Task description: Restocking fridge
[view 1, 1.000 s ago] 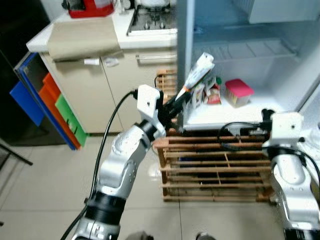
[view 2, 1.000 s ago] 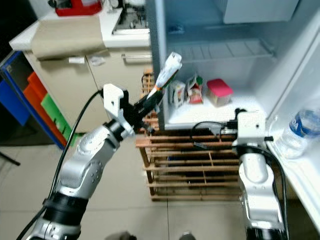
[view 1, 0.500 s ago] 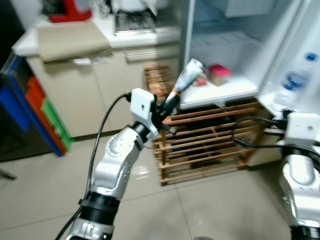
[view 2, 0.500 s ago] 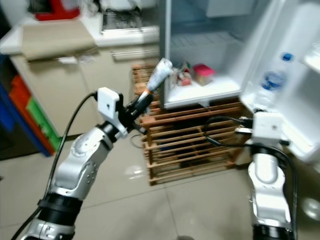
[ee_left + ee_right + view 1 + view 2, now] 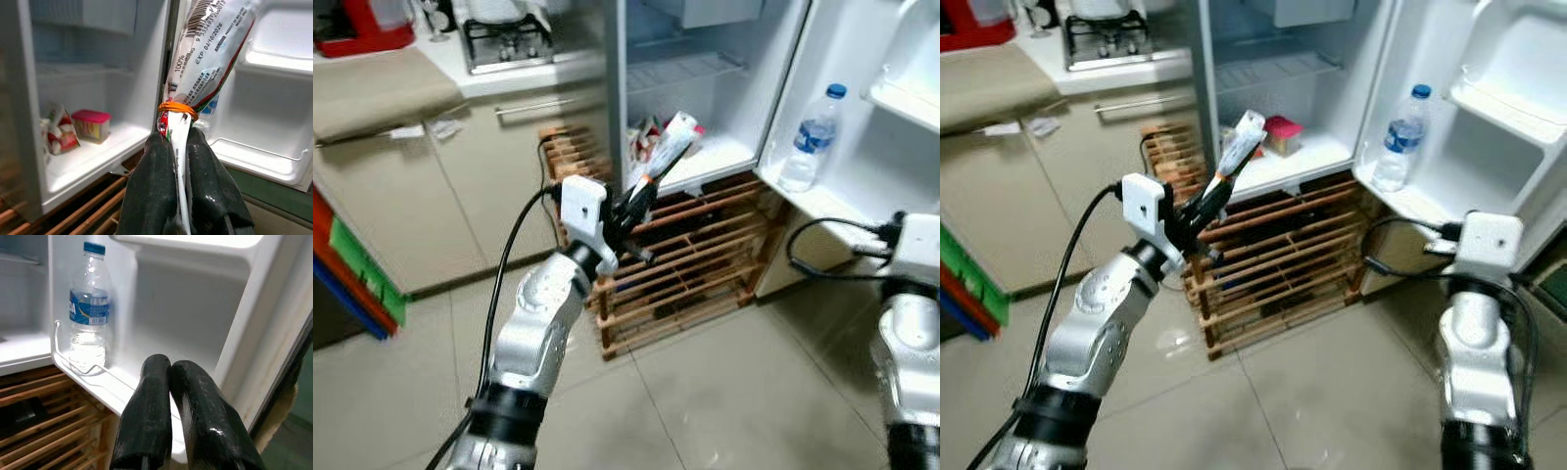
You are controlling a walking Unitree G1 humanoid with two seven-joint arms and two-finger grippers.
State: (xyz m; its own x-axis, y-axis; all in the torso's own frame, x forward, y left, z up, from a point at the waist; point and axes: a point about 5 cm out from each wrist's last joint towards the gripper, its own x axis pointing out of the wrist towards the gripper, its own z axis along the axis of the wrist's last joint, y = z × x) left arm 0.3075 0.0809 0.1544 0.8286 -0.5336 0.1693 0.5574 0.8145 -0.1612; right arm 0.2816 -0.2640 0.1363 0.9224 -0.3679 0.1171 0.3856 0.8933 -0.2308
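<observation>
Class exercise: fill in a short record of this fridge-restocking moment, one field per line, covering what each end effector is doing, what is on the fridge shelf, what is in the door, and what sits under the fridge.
Left end effector: shut on the packet, a sealed packet cinched by an orange rubber band, raised in front of the open fridge
Right end effector: shut, holding nothing, near the door shelf
Fridge shelf: pink-lidded box and opened packets
Door shelf: one water bottle, upright
Under fridge: wooden slatted rack
</observation>
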